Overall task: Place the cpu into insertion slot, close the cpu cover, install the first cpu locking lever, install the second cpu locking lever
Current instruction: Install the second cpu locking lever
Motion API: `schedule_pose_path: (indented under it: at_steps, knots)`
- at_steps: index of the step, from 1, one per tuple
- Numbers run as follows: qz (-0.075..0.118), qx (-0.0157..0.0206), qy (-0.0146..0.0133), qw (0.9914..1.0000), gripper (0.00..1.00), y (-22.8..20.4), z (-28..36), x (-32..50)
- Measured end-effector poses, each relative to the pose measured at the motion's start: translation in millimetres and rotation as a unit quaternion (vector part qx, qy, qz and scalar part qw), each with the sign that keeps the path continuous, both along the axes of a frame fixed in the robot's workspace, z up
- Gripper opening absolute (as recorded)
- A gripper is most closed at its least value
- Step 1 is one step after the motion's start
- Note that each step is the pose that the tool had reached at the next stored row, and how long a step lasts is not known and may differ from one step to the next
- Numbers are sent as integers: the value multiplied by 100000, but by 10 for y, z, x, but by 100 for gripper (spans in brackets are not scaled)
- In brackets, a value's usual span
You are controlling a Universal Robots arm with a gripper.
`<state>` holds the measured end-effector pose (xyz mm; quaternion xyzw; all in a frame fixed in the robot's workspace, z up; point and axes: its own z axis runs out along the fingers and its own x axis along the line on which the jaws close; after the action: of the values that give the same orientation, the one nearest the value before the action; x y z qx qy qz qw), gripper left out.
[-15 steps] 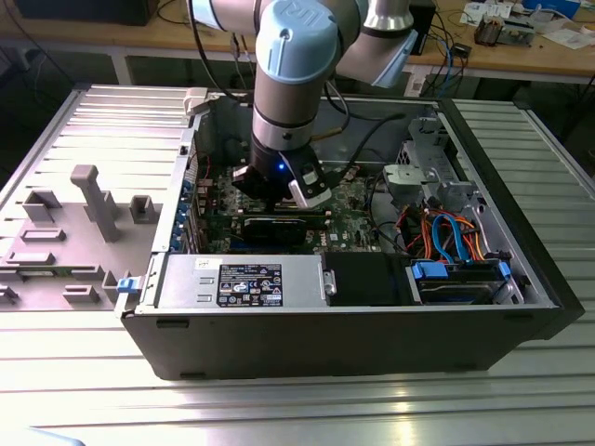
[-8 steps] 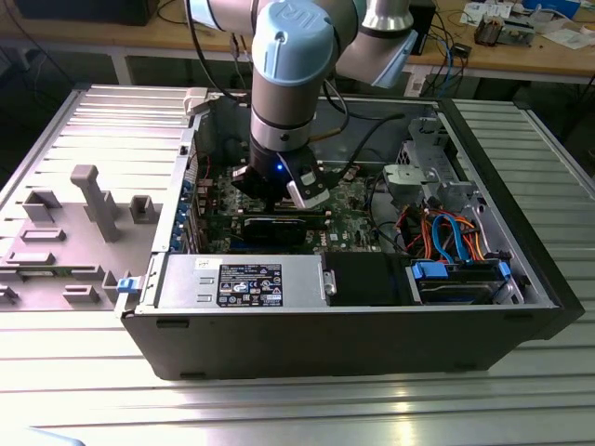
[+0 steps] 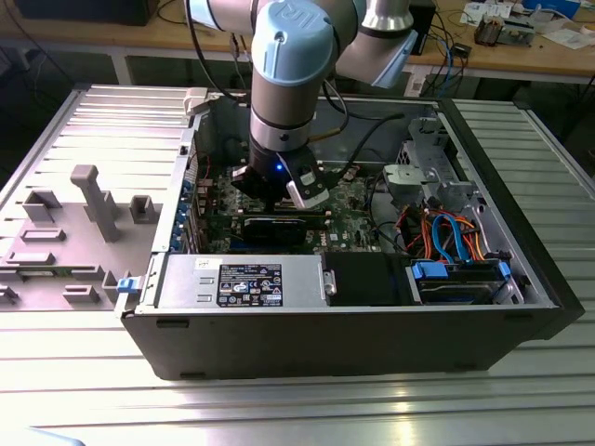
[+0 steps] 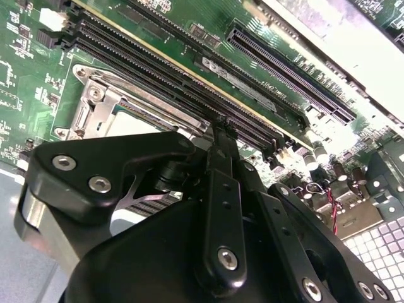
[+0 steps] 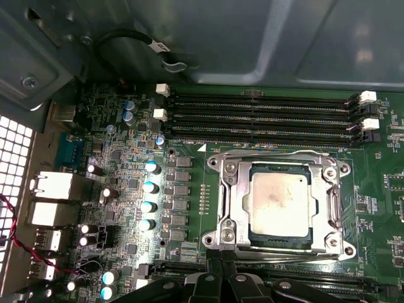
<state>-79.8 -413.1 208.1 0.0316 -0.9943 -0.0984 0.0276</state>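
In the first wrist view the cpu [image 5: 278, 202], a dull silver square chip, lies flat in the insertion slot [image 5: 278, 239]. The cpu cover [image 5: 230, 202], a silvery metal frame, is down around it. One thin wire lever [image 5: 278, 149] runs along the socket's memory-slot side, another [image 5: 284, 254] along the opposite side. My gripper [image 5: 223, 268] is at that second lever's end by a socket corner, its black fingers pressed together. In the second wrist view the gripper [image 4: 221, 129] tips sit at the cover's [image 4: 101, 104] edge. The exterior view shows the gripper [image 3: 279, 206] low inside the case.
Long black memory slots [image 5: 265, 113] run beside the socket. A black graphics card [image 3: 274, 228] lies just in front of the gripper in the exterior view. A power supply [image 3: 246, 283], drive bay [image 3: 460, 279] and orange and blue cables [image 3: 446, 232] fill the case front and right.
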Motion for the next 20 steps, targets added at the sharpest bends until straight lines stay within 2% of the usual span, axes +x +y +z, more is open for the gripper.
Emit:
schedule_pose_path:
  at_steps: [6, 9, 14, 16, 20]
  knots:
    - [-12, 67, -42, 100000, 11, 0, 0, -23]
    - [-60, 210, -413, 99999, 11, 2, -1, -35]
    - [-69, 410, -819, 99996, 11, 4, -13, -48]
    - [-69, 459, -964, 99994, 11, 4, -18, -74]
    - [-147, 631, -1075, 99992, 11, 7, -31, -73]
